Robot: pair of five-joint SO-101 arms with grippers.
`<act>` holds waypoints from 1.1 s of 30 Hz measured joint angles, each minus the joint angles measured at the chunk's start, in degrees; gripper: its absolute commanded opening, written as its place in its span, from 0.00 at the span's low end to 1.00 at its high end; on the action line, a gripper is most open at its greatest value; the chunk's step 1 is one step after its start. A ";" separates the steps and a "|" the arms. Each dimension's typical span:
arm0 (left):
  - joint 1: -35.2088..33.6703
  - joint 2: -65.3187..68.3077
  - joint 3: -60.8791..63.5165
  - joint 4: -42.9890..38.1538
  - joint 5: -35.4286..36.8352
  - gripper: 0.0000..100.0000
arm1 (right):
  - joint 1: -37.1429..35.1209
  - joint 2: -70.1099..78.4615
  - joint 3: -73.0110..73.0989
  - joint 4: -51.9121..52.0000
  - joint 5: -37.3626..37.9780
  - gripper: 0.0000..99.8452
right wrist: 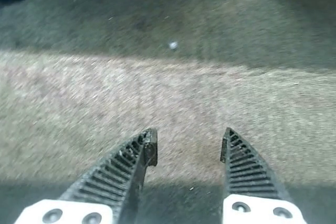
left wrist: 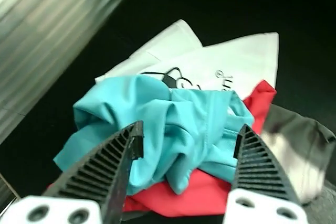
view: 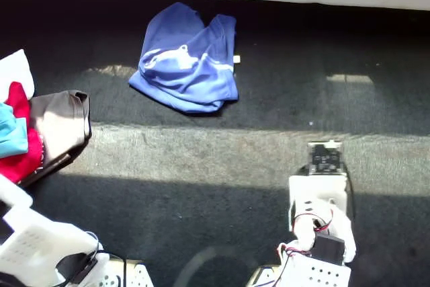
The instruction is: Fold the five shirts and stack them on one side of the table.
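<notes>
The blue shirt [view: 187,58] lay crumpled at the far middle of the table [view: 201,173]; the teal shirt [left wrist: 168,114], red shirt [left wrist: 202,192], white shirt [left wrist: 231,59] and grey shirt [left wrist: 299,145] were heaped together at its left edge; the left gripper [left wrist: 190,137] hung spread above the teal shirt, grasping nothing; the right gripper [right wrist: 188,145] stood released over the table surface.

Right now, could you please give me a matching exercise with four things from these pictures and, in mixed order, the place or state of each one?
Things:
1 blue shirt
2 turquoise shirt
3 red shirt
4 right tool

Places or states:
a open, over bare table
b alone, apart from the heap
c partly buried in the heap
d topmost in the heap

Pairs: 1-b, 2-d, 3-c, 4-a
</notes>
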 measured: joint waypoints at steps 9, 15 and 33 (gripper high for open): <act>29.27 0.18 11.25 2.64 7.12 0.28 | 5.89 0.09 -9.32 -1.23 -1.32 0.20; 47.65 7.91 15.56 -3.78 16.97 0.29 | 6.24 0.09 -21.10 5.19 -1.32 0.20; 72.00 36.92 15.56 -29.36 24.70 0.29 | 6.24 29.19 -64.18 23.47 -1.32 0.20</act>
